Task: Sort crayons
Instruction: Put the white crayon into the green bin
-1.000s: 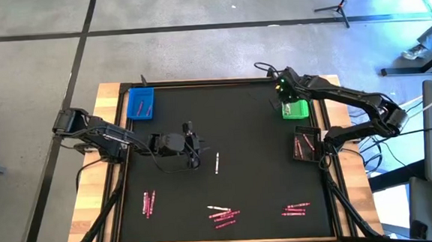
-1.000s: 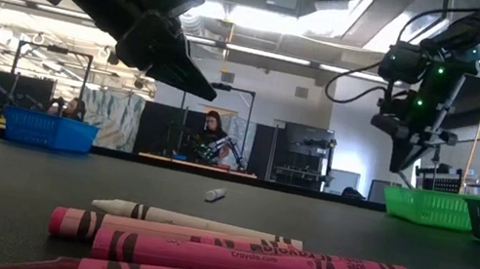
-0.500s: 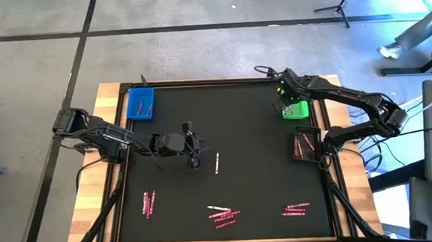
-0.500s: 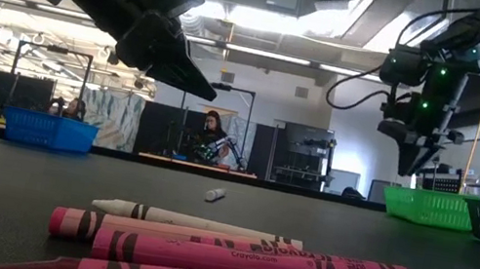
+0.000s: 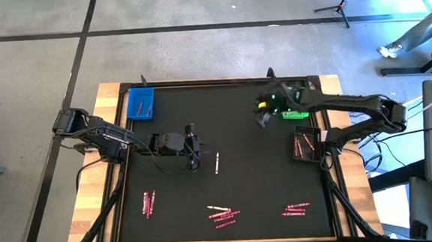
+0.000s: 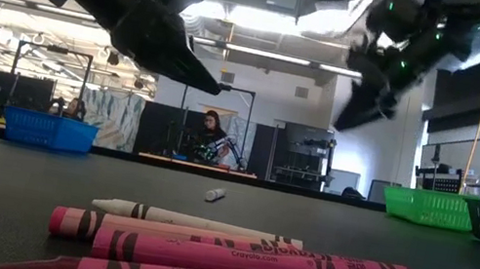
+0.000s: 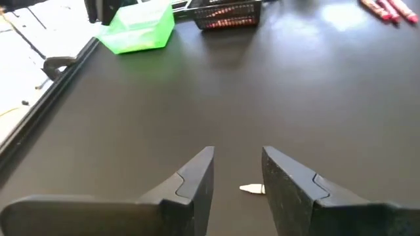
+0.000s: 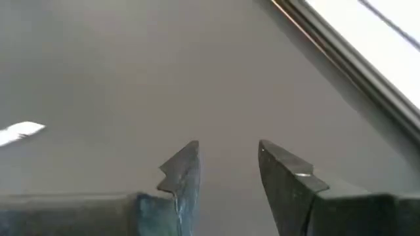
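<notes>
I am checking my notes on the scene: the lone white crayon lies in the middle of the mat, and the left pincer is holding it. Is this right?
Not quite. The white crayon does lie alone mid-mat, but the left pincer is not holding it. The left wrist view shows open jaws with nothing between them and the crayon's tip lying on the mat.

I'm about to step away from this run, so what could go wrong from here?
1. The left gripper hangs open by the lone white crayon, seeing just its tip; closing may pinch only the end.
2. The right gripper, open and empty, is swinging inward from the green tray toward the same crayon, so the arms could crowd each other.
</notes>
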### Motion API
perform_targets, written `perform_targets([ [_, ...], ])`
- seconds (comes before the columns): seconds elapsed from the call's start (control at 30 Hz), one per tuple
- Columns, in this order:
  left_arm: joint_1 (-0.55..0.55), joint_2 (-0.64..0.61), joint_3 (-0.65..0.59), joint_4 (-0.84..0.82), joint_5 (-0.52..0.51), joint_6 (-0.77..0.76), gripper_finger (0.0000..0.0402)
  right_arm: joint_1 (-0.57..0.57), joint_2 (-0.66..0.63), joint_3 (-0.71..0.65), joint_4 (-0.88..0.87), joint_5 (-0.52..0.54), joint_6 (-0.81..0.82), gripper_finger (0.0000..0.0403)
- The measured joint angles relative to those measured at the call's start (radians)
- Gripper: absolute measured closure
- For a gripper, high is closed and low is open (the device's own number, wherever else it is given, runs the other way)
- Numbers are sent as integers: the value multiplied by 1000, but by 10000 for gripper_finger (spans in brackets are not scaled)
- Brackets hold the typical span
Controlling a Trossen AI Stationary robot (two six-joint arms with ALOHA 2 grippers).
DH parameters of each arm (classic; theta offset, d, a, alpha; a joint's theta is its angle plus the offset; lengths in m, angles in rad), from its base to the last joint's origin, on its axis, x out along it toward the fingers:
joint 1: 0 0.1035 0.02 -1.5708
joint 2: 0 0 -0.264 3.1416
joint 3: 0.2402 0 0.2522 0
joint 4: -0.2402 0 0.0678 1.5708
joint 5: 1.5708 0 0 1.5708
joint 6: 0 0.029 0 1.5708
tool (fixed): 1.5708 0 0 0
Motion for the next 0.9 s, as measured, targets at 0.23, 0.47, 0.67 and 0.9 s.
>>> perform_targets([
  [0.23, 0, 0, 0, -3, 50, -26, 282, 215, 0, -71, 312, -69, -140, 248],
  [0.47, -12, 9, 0, -34, 51, -29, 282, 331, 48, -106, 468, -126, -222, 248],
  [0.67, -28, 14, 0, -100, 43, -46, 282, 356, 190, -104, 633, -136, -234, 248],
  [0.9, -58, -36, -1, -173, 43, -53, 282, 354, 365, -37, 662, -240, -227, 198],
])
